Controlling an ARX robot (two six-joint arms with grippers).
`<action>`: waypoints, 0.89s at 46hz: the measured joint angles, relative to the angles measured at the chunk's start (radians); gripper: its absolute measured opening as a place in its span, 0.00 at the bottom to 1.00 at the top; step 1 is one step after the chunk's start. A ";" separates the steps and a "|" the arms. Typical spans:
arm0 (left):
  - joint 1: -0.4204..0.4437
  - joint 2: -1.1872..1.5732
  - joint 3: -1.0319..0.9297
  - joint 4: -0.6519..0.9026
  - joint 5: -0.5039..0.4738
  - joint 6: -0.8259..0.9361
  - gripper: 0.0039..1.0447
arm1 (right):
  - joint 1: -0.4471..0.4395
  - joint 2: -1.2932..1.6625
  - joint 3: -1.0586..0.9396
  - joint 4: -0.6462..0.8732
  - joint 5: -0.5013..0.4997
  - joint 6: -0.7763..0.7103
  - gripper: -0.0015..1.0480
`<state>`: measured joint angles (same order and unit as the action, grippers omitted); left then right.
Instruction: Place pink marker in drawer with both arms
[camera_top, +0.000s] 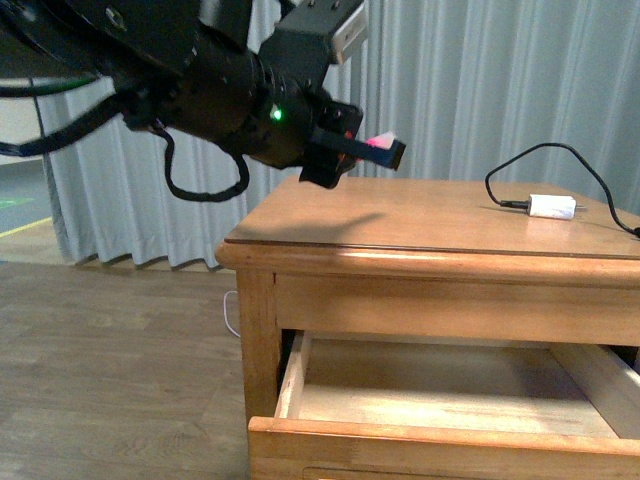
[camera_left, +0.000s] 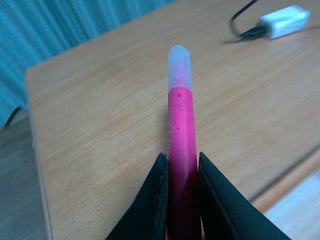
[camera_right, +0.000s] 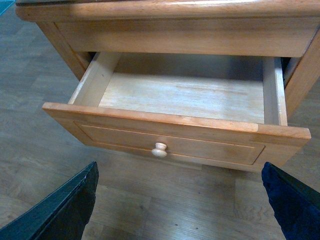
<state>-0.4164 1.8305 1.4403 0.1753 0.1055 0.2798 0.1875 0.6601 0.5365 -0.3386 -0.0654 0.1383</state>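
My left gripper (camera_top: 385, 152) hangs above the left rear part of the wooden table top, shut on the pink marker (camera_top: 378, 141). In the left wrist view the pink marker (camera_left: 180, 135) sticks out from between the black fingers (camera_left: 157, 200), its pale cap pointing away over the table. The drawer (camera_top: 440, 400) stands pulled open below the top, its light interior bare. In the right wrist view the drawer (camera_right: 185, 95) shows from the front with its round knob (camera_right: 159, 149). My right gripper (camera_right: 182, 200) is open over the floor in front of it, nothing between its fingers.
A white charger plug (camera_top: 551, 207) with a black cable (camera_top: 520, 165) lies on the table top (camera_top: 420, 220) at the right. Grey curtains (camera_top: 500, 80) hang behind the table. Wood-pattern floor (camera_top: 110, 370) spreads to the left and in front.
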 joint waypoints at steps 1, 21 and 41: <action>-0.002 -0.019 -0.014 0.003 0.024 0.015 0.14 | 0.000 0.000 0.000 0.000 0.000 0.000 0.92; -0.046 -0.191 -0.285 0.023 0.251 0.299 0.14 | 0.000 0.000 0.000 0.000 0.000 0.000 0.92; -0.066 0.012 -0.339 0.170 0.150 0.295 0.14 | 0.000 0.000 0.000 0.000 0.000 0.000 0.92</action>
<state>-0.4828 1.8423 1.1015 0.3454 0.2550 0.5747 0.1875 0.6601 0.5365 -0.3386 -0.0654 0.1383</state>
